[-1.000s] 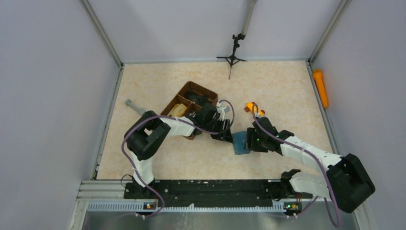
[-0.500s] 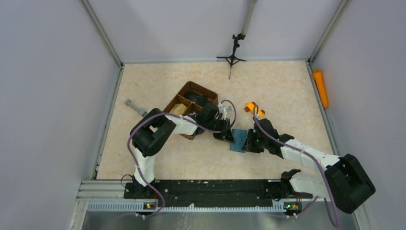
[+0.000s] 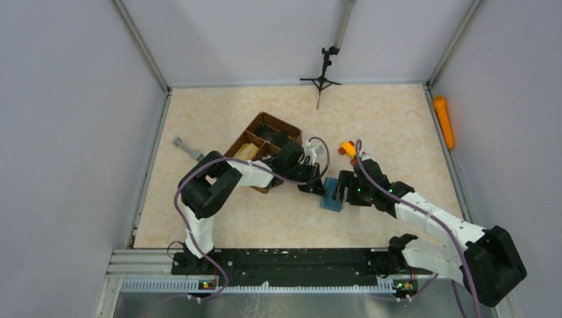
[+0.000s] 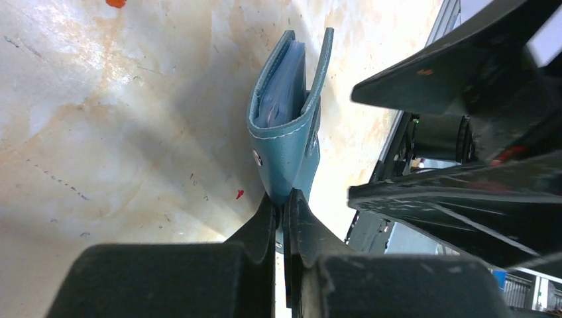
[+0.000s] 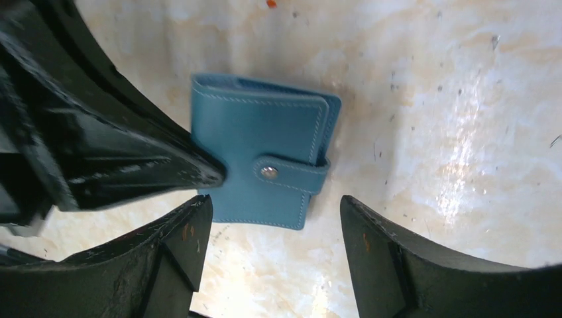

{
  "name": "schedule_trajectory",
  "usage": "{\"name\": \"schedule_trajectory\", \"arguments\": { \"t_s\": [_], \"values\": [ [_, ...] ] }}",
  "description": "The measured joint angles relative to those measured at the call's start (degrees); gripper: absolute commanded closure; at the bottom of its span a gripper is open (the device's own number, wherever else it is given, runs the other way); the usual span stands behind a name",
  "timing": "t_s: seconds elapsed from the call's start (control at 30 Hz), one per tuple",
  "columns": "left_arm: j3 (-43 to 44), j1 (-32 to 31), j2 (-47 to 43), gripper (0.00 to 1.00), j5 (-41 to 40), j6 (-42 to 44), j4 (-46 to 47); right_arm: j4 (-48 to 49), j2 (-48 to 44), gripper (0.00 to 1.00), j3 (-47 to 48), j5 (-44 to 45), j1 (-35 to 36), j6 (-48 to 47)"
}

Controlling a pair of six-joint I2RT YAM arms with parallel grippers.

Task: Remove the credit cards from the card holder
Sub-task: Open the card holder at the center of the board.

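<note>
The left gripper [image 4: 283,201] had its jaws pinched almost together on one edge of the card holder [image 4: 289,130], close by the snap strap [image 5: 289,173]. The teal-blue covers stood slightly apart at the opposite edge, with lighter blue pockets showing between them. The strap itself was fastened across the front cover.

The right gripper [image 5: 275,204] stood with its jaws wide, one finger [image 5: 173,246] on each side of the card holder's strap edge. Neither finger was seen touching the leather. Nothing was held in it.

In the top view the card holder [image 3: 332,196] appeared as a narrow blue shape between the left gripper [image 3: 317,188] and the right gripper [image 3: 342,190]. It was tipped up, not flat on the table [image 3: 384,126].

To the left of the card holder and a little farther back sat a brown woven divided basket [image 3: 262,147], near it but apart. A small orange object [image 3: 346,148] lay just behind the card holder. A grey tool [image 3: 186,147] lay well to its left, beyond the basket. A black tripod [image 3: 323,74] stood far behind it at the back wall. An orange cylinder [image 3: 443,121] lay well to its right, past the table's edge.
</note>
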Motion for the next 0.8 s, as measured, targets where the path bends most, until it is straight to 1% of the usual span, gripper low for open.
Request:
{"name": "schedule_trajectory", "arguments": {
  "t_s": [0.17,0.3,0.4,0.5,0.6,0.7,0.8],
  "values": [
    [0.0,0.0,0.0,1.0,0.02,0.39,-0.02,-0.37,3.08,0.34,4.2,4.44,2.34,-0.02],
    [0.0,-0.02,-0.11,1.0,0.0,0.7,-0.07,-0.44,6.32,0.39,4.42,6.95,2.97,0.02],
    [0.0,0.0,-0.17,1.0,0.0,0.83,-0.09,-0.48,8.61,0.46,4.42,8.68,2.97,0.09],
    [0.0,-0.07,-0.17,1.0,-0.52,0.94,-0.26,-0.33,10.16,0.48,4.52,10.62,3.06,0.96],
    [0.13,-0.2,-0.2,1.0,-1.55,1.33,-0.96,-2.23,10.51,0.49,5.64,13.49,3.67,1.81],
    [0.26,-0.22,-0.76,1.0,-2.51,2.12,-2.67,-6.86,10.32,0.51,6.12,18.71,3.5,2.05],
    [0.26,-0.22,-1.64,1.0,-3.54,2.84,-4.02,-9.88,9.46,0.51,6.12,20.74,3.5,2.34]
  ]
}}
